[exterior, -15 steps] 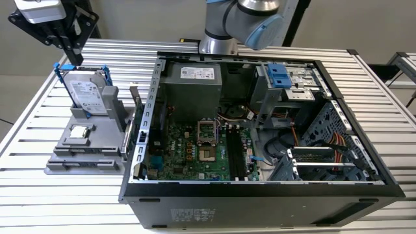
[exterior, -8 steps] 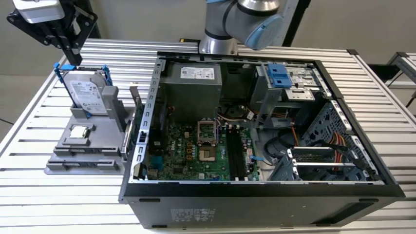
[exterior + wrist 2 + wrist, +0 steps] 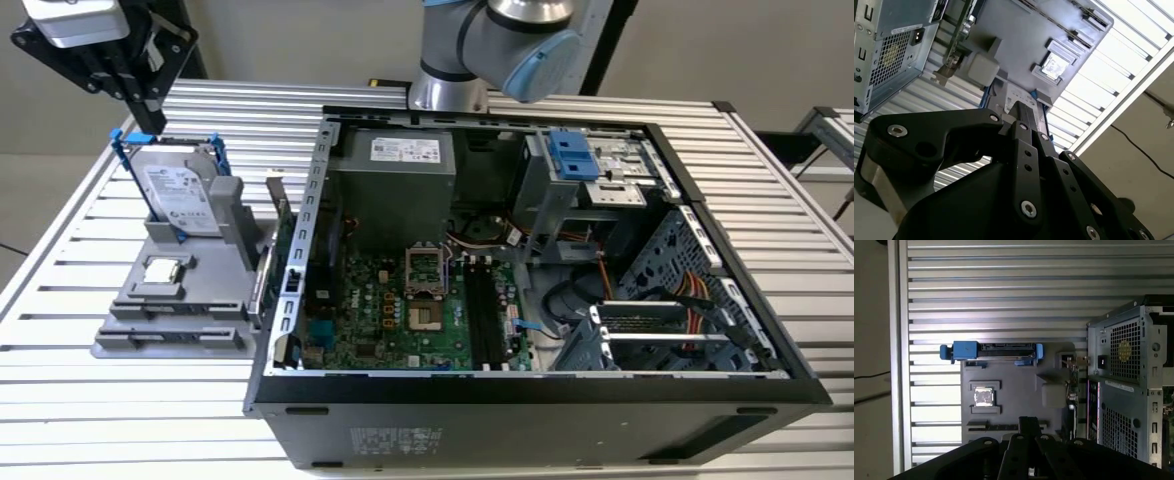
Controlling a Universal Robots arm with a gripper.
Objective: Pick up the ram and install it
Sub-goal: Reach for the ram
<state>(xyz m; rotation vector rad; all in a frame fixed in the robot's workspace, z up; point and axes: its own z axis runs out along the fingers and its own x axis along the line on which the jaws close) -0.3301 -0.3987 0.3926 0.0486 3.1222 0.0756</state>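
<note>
Tool (image 3: 147, 122) near upright hard drive (image 3: 180, 195)

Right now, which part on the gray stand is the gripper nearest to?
The blue-framed hard drive, standing upright at the end of the gray stand; the gripper hangs just above its top edge. The small silver chip lies flat, farther off.

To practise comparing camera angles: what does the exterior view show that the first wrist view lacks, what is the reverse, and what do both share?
Exterior view: the processor socket, memory slots and the arm's joint. First wrist view: the rear grille and power socket of the computer case. Both: the gripper, hard drive, small silver chip, grey holder, computer case and slatted table.
</note>
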